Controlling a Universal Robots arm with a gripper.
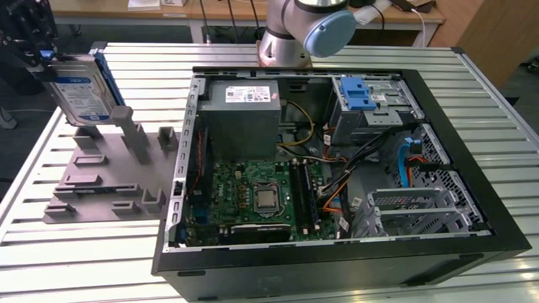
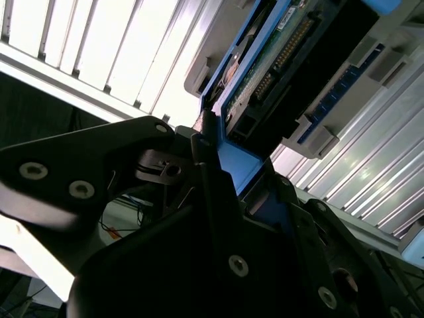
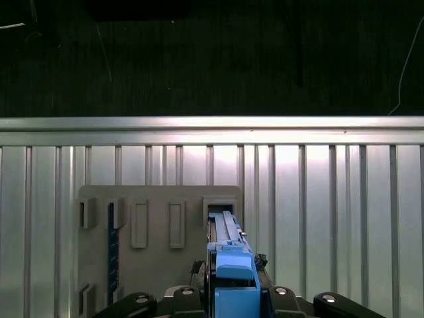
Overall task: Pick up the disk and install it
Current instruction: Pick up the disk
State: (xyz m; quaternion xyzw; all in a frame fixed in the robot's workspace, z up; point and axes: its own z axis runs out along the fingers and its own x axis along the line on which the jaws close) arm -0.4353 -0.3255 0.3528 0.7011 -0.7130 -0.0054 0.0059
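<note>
**Gripper [image 3: 232,301] clamped on the disk [image 1: 78,88] at the holder**

Both wrist views show the pincer drawn narrow onto the disk. Its fingers [image 2: 211,179] bear on the blue frame [image 3: 233,268] at the end of the disk nearest the wrist.

1. Layout, exterior view. The slatted metal table [image 1: 471,82] carries an open computer case [image 1: 337,259]. A grey holder [image 1: 101,189] lies beside the case at its 9 o'clock. The drive cage [image 1: 367,101], with its blue latch, sits inside the case toward 1 o'clock, well apart from the disk.

2. Position of the disk. The disk stands on edge at about 10 o'clock in the exterior view, over the far corner of the holder, with its label facing the camera. In the first wrist view its far end meets a raised slot [image 3: 222,207] in the holder. Whether that end is seated in the slot or just clear of it cannot be told.

3. Step in hand (judgement): drawing the disk out of the slot.
   - Move along the line of the slot. A sideways pull would likely bind the frame against the slot walls.
   - Hold the disk upright. The grey posts [image 1: 130,129] stand just beside its lower edge and could catch it.
   - Load the frame only. The circuit side visible in the second wrist view should take no pressure.
   - Confirm the disk does not pivot between the fingers.
</note>
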